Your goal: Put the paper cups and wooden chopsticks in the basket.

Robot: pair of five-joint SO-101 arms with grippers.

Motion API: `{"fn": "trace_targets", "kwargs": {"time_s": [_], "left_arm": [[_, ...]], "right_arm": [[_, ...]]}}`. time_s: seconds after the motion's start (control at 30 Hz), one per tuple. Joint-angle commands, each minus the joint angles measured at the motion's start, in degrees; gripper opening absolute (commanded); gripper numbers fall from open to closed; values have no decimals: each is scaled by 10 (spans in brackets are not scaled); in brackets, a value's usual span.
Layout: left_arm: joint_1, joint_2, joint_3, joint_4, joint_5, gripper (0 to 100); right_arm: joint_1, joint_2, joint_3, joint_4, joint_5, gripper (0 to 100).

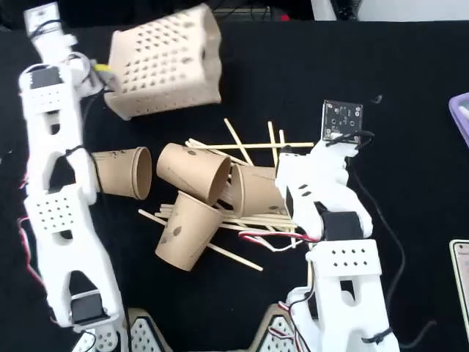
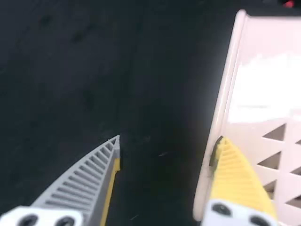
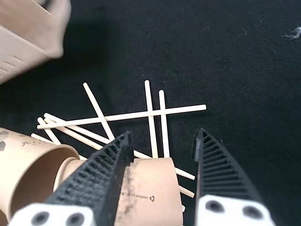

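- Closest under me is my right gripper point(image 3: 163, 133). Its two black fingers stand apart and grasp nothing, one on each side of a paper cup point(image 3: 150, 188) that lies on its side. I judge they straddle it this way so that closing would pinch the cup across its wall.
- That cup sits at the right edge of the heap in the middle of the table point(image 1: 330, 59). Three more cups point(image 1: 194, 170) lie toppled beside it, mouths facing different ways, some touching.
- The wooden chopsticks point(image 3: 122, 117) are scattered under and beyond the cups, several crossing one another. Because some lie pinned beneath cups, I judge the cups are the sensible things to lift first.
- My left gripper point(image 2: 169, 140) is released too, with a wide gap. The yellow finger lies against the wall of the basket point(image 2: 263, 94), and the grey one is well apart from it over bare cloth.
- The basket is tipped over at the far left of the table, just beyond the heap. I cannot see into it. Nothing from the heap has gone in. I judge my left side is pushing at its wall to steady or right it.
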Motion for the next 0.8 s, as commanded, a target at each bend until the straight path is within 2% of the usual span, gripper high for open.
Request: {"fn": "trace_targets", "kwargs": {"time_s": [0.0, 0.17, 0.3, 0.47, 0.6, 0.77], "left_arm": [[4, 18, 7, 63, -35, 309], [7, 21, 8, 65, -52, 227], [1, 15, 12, 67, -52, 221], [-30, 14, -40, 123, -52, 221], [-76, 14, -174, 202, -50, 221], [-106, 16, -433, 286, -4, 222]], "right_arm": [[-4, 2, -4, -12, -4, 209], [-4, 2, -4, -11, -4, 209], [-4, 2, -3, -9, -4, 209], [-4, 2, -3, -9, -4, 209], [-5, 2, -3, -9, -4, 209], [-5, 2, -4, -12, -4, 209]]}}
